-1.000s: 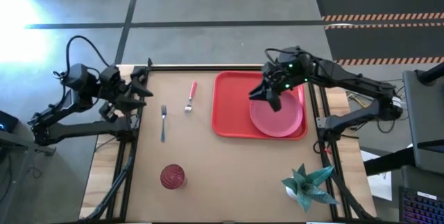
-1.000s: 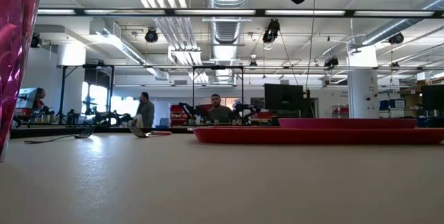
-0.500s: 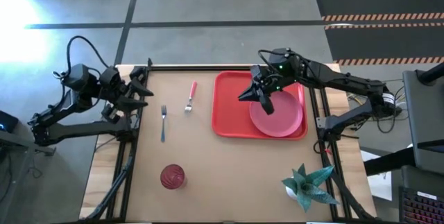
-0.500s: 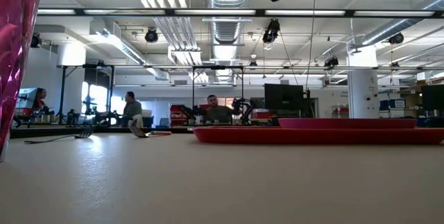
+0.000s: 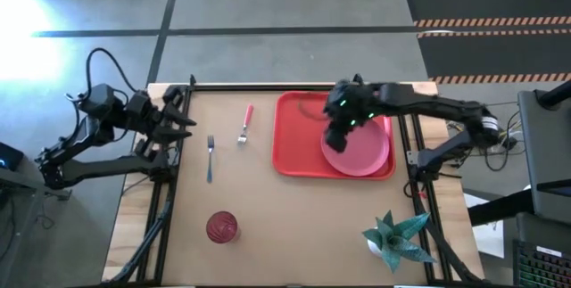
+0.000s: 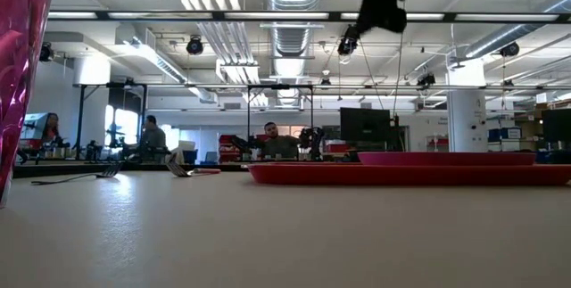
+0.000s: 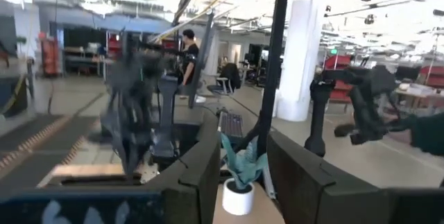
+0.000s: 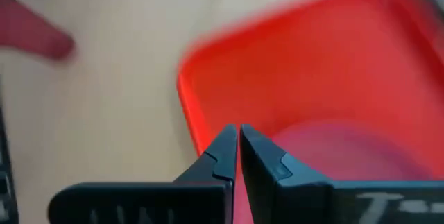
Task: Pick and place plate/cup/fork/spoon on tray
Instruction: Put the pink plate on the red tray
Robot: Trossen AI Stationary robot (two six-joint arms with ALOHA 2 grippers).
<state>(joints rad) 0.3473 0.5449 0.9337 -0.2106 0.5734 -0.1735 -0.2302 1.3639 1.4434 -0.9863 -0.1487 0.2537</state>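
Since the earlier frame the right gripper [image 5: 336, 134] has closed its jaws empty and swung round above the tray [image 5: 296, 145], and now hangs over the plate's near-centre edge; the left gripper [image 5: 183, 119] has narrowed a little but sits in the same spot. In the right wrist view the two fingers [image 8: 223, 156] meet with nothing between them, poised over the tray's rim [image 8: 191, 113] and the plate [image 8: 333, 148].

Taking the tray as landmark: the plate [image 5: 357, 150] lies inside it, toward its right end. The fork [image 5: 244, 124], red-pink handled, lies on the table [image 5: 294, 226] just left of the tray. The spoon [image 5: 211, 157], dark-handled, lies farther left of the tray, beyond the fork. The cup [image 5: 222, 227] stands well away from the tray toward the table's front left. The left gripper, part open and holding nothing, waits at the table edge far left of the tray, beyond the spoon. A green paper plant [image 5: 395, 237] stands in front of the tray's right end.
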